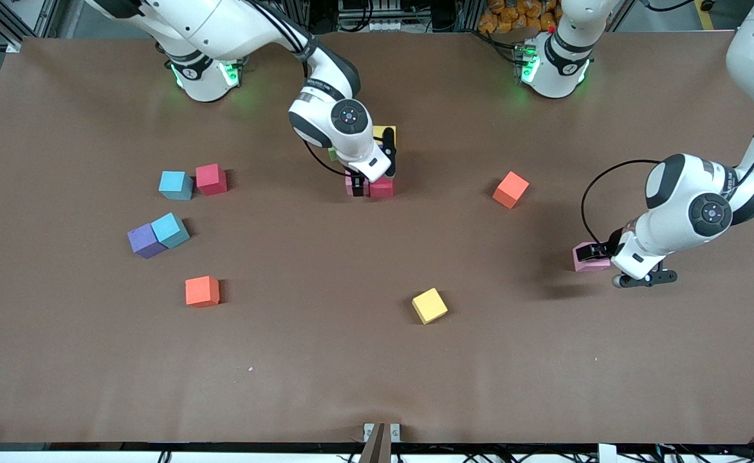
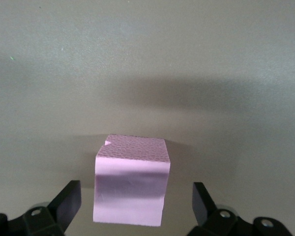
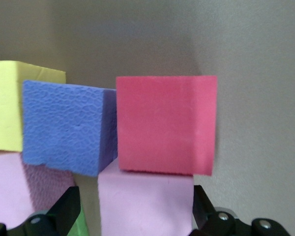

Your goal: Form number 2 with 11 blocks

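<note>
Right gripper (image 1: pixel 359 187) spread around a pink block (image 3: pixel 145 204) of the partial number 2 (image 1: pixel 377 183), its orientation hidden. Left gripper (image 1: pixel 599 252) spread astride pink cube (image 2: pixel 131 186). Yellow cube (image 1: pixel 430 305) loose nearby.

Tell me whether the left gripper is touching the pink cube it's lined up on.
Apart. In the left wrist view the left gripper is open, and bare table shows between each finger and the pink cube.
</note>
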Tool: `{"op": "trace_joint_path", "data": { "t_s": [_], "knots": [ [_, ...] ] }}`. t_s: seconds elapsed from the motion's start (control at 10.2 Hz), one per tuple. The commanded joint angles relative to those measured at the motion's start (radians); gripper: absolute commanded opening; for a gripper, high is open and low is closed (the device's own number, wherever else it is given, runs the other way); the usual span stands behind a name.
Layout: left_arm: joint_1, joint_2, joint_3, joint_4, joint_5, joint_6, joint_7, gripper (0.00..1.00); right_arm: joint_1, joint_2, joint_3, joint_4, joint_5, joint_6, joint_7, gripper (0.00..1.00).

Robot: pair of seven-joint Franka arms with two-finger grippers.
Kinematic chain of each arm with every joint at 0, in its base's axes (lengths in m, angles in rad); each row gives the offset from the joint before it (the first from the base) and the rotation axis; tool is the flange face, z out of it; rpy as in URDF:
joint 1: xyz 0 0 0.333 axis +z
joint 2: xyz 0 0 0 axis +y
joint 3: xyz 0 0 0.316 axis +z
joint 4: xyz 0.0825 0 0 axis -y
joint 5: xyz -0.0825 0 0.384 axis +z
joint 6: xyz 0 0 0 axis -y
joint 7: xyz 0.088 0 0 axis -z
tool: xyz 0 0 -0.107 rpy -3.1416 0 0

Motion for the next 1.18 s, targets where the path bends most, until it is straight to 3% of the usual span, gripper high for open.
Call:
{"op": "trace_joint_path", "data": {
  "t_s": [0.0, 0.2, 0.39, 0.59, 0.79, 0.98, 1.08],
  "knots": [
    [0.004, 0.014, -0.002, 0.005, 0.033, 0.012, -0.006, 1.0, -0.076, -0.078, 0.064, -0.02, -0.009, -0.051, 0.001, 1.0],
    [0.004, 0.027, 0.001, 0.005, 0.07, 0.012, -0.006, 1.0, -0.13, -0.118, 0.08, -0.02, -0.004, -0.053, -0.03, 1.0],
    [0.003, 0.039, 0.004, 0.007, 0.085, 0.012, -0.006, 1.0, -0.178, -0.217, 0.075, -0.025, -0.001, -0.117, -0.024, 1.0],
    [0.003, 0.056, 0.013, 0.007, 0.117, 0.012, -0.016, 1.0, -0.308, -0.277, 0.061, -0.045, -0.001, -0.136, -0.03, 1.0],
    [0.001, 0.068, 0.015, 0.011, 0.117, 0.014, -0.022, 1.0, -0.423, -0.278, 0.036, -0.043, -0.008, -0.125, -0.047, 1.0],
    [0.0, 0.074, 0.018, 0.011, 0.117, 0.024, -0.058, 0.49, -0.436, -0.247, -0.088, 0.001, -0.021, -0.104, -0.132, 1.0],
    [-0.006, 0.077, 0.018, 0.013, 0.117, 0.024, -0.094, 0.31, -0.478, -0.23, -0.106, 0.003, -0.018, -0.058, -0.26, 1.0]
  ]
}}
